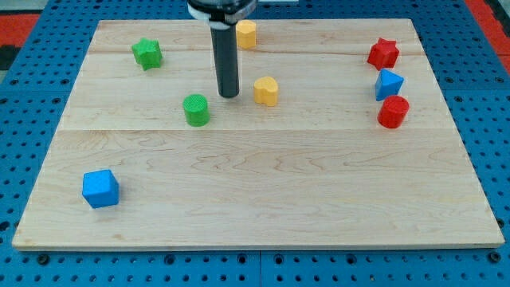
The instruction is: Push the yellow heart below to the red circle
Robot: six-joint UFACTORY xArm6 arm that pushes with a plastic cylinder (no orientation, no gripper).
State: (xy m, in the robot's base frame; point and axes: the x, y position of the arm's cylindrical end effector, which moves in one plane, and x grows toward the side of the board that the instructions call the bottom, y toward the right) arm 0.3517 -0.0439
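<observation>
just left of yellow heart [266, 91], my tip [229, 95].

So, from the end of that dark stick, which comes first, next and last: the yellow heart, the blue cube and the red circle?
Measured from my tip in the camera view:
1. Yellow heart, just to the view's right of the tip, with a small gap.
2. Blue cube, toward the view's bottom left corner; about as far as the circle, if anything a little nearer.
3. Red circle, far off near the board's right edge.
</observation>
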